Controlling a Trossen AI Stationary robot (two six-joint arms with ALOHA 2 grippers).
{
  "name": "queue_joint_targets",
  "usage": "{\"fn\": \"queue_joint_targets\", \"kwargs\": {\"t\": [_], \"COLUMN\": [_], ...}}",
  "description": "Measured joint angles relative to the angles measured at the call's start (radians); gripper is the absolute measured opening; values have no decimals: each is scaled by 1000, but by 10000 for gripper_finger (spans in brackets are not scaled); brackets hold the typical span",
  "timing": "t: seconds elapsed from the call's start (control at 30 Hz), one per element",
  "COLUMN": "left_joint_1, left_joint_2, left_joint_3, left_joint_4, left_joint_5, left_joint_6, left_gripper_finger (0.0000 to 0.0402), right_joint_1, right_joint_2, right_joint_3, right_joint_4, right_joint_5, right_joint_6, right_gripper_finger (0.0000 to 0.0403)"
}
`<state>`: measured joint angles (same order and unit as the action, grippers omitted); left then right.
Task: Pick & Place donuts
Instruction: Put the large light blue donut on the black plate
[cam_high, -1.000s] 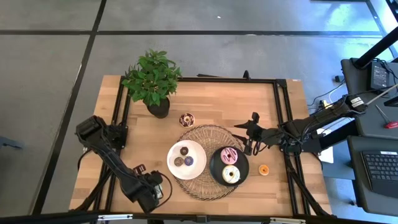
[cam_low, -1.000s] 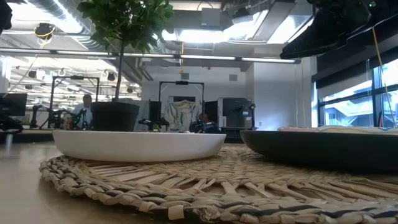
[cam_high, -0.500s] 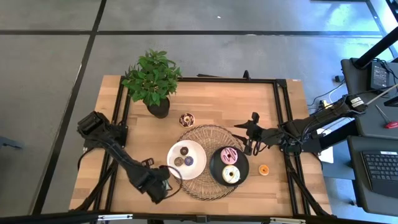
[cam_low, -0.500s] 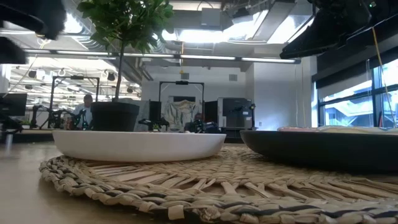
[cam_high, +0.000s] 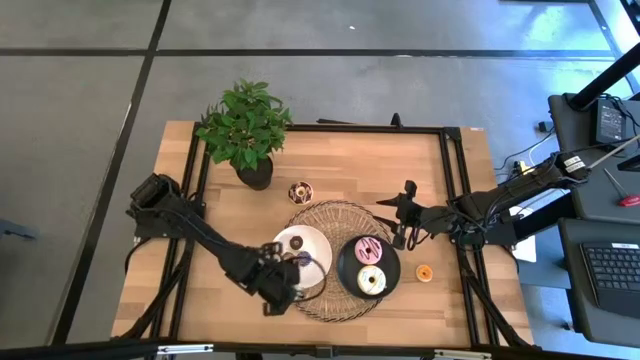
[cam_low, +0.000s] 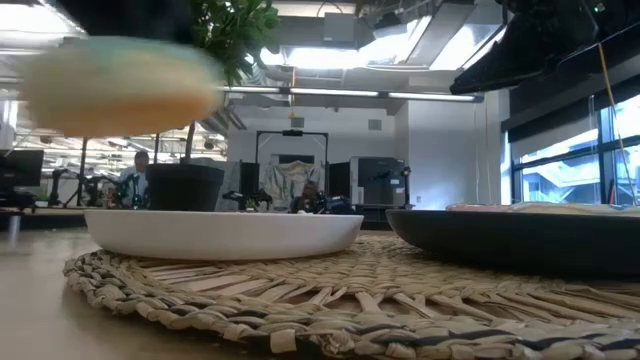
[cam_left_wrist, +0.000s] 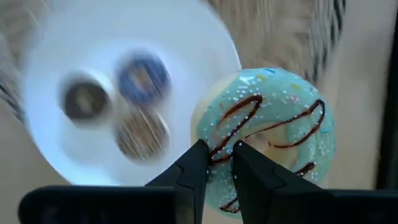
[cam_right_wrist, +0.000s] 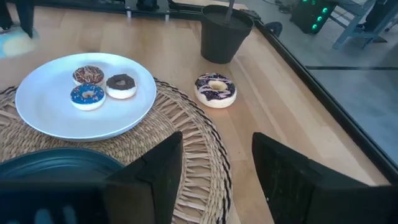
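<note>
My left gripper (cam_high: 281, 287) is shut on a green-iced donut with chocolate drizzle (cam_left_wrist: 264, 134), above the near rim of the white plate (cam_high: 318, 243). The donut shows blurred and raised in the low view (cam_low: 120, 85). The white plate holds three tiny donuts (cam_right_wrist: 99, 85). The black plate (cam_high: 345, 270) holds a pink donut (cam_high: 368, 248) and a cream donut (cam_high: 371, 281). A dark-iced donut (cam_high: 300, 191) and a tiny orange donut (cam_high: 424, 272) lie on the table. My right gripper (cam_right_wrist: 214, 180) is open and empty at the mat's right side. My left gripper pinches the green donut's ring between its two fingers, at the part of the ring nearest the wrist (cam_left_wrist: 219, 149). The fingers (cam_left_wrist: 194, 167) point down from above. The donut is lifted clear, over the white plate's edge and the mat.
Both plates stand on a round woven mat (cam_high: 340, 215). A potted plant (cam_high: 245, 130) stands at the far left of the table. A black frame rail (cam_high: 455, 200) runs along the right side. Bare wood lies to the left of the mat.
My left gripper has moved toward the table's right edge and a little toward the far edge, from the bare wood at the near left to the white plate's near rim. It carries the green donut, which has come into the low view, raised above the table.
</note>
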<state>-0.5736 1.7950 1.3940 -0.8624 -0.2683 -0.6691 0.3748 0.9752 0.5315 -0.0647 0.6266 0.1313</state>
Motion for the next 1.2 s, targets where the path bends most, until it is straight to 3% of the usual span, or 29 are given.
{"fn": "queue_joint_targets", "kwargs": {"t": [0.13, 0.33, 0.57, 0.87, 1.2], "left_joint_1": [61, 163, 263, 314, 341], "left_joint_2": [0, 0, 35, 190, 281], "left_joint_3": [15, 15, 16, 15, 15], "left_joint_4": [99, 324, 566, 737, 792], "left_joint_5": [-63, -71, 3, 76, 142], "left_joint_6": [165, 429, 643, 690, 650], "left_gripper_finger": [64, 61, 59, 59, 59], "right_joint_1": [0, 0, 0, 0, 0], "right_joint_2": [0, 0, 0, 0, 0], "right_joint_3": [0, 0, 0, 0, 0], "right_joint_4": [0, -1, -23, -31, -36], "right_joint_5": [-1, 0, 0, 0, 0], "right_joint_6": [47, 39, 17, 18, 47], "right_gripper_finger": [195, 195, 195, 195, 195]}}
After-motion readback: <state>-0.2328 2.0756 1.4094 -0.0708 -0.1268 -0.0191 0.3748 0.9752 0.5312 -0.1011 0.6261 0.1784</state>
